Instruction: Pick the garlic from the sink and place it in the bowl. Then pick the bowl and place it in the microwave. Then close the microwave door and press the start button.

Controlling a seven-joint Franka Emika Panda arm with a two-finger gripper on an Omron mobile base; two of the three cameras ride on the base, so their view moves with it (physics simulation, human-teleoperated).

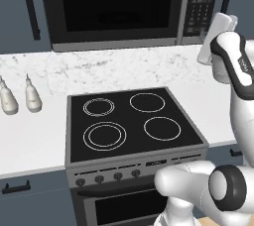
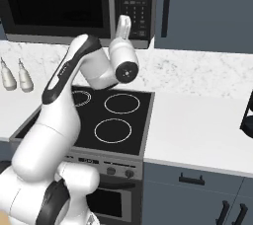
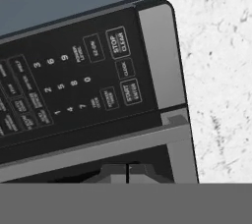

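Now | gripper [image 3: 127, 171]: fingers pressed together, empty | facing microwave [image 3: 98, 70] keypad

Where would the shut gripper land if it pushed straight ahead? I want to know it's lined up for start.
Probably on the microwave keypad panel, near the start button; the gripper points there, though depth is unclear.

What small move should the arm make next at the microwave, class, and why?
Probably ease the shut gripper forward onto the start button. The microwave door looks closed, the hand is raised to the keypad, and the fingertips sit together just short of the panel, so pressing start seems to be what remains.
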